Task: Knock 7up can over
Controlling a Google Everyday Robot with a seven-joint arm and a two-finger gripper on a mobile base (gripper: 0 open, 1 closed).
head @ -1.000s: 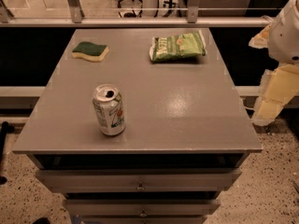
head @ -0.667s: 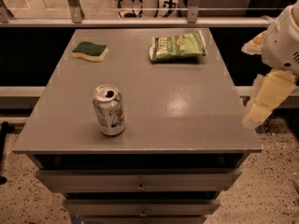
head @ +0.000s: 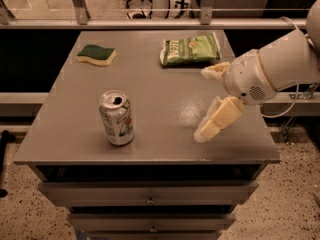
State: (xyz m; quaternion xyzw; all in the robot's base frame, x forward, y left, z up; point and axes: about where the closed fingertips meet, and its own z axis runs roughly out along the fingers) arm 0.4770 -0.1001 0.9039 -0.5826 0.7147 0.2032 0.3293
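The 7up can (head: pixel 116 118) stands upright near the front left of the grey table (head: pixel 165 94). It is silver-white with green print and an open pull-tab top. My gripper (head: pixel 202 104) reaches in from the right on a white arm and hangs over the table's front right part. It is to the right of the can, well apart from it. Its two cream fingers (head: pixel 216 121) are spread apart and hold nothing.
A green crinkly snack bag (head: pixel 191 50) lies at the back right of the table. A green and yellow sponge (head: pixel 97 55) lies at the back left. Drawers sit under the tabletop. A rail runs behind the table.
The arm has swung in from the right edge of the view and the gripper is now over the table, nearer the can. The can has not moved.
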